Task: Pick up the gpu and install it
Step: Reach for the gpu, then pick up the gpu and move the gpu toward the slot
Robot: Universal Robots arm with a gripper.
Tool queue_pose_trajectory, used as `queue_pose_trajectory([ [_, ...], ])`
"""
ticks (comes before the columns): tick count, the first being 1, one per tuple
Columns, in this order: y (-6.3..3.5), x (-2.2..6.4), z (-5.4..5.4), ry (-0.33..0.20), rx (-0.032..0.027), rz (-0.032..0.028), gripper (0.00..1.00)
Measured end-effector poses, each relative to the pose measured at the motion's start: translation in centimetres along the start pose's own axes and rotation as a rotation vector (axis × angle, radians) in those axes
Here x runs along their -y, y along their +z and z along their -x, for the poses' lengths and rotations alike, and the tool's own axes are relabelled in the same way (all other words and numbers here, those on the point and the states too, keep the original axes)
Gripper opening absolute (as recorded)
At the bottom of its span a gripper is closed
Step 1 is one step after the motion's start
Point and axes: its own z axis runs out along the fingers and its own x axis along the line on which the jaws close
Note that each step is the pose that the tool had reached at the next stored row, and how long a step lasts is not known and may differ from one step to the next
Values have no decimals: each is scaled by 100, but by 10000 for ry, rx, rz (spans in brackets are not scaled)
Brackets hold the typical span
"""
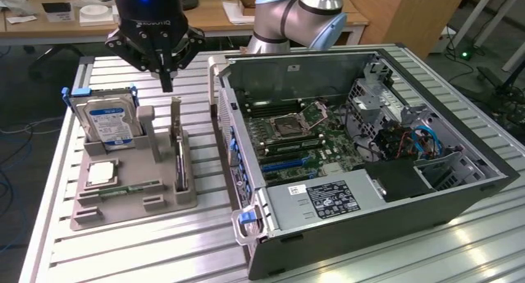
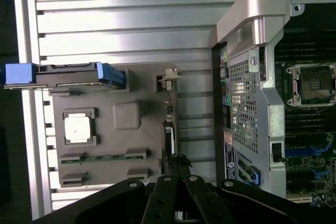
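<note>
Hovering, exterior view: gripper [image 1: 167, 85] above the far end of the gpu [image 1: 179, 152]. The card stands on edge in a slot of the grey holder [image 1: 123, 212], on the side nearest the open computer case [image 1: 459, 191]. Jaws together, nothing held, clear of the card. Judgement: the approach for the pick-up is in hand. A good grasp wants the jaws apart and astride the thin top edge, squared to the card's length and off the bracket end. Count: one gpu, one hard drive [image 1: 110, 120], one processor [image 1: 100, 172], one memory stick [image 1: 131, 187], one case. Wrist view: gripper [image 2: 176, 182] sits in line with the gpu [image 2: 169, 124], seen edge-on, so alignment looks fair. Count: one hard drive [image 2: 73, 74], one processor [image 2: 79, 127], one memory stick [image 2: 100, 157], one case [image 2: 252, 103].
</note>
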Motion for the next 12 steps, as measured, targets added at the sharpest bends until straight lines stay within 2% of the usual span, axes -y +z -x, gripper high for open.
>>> queue_pose_trajectory([
  [12, 0, 4, 0, 0, -1, 0, 11],
])
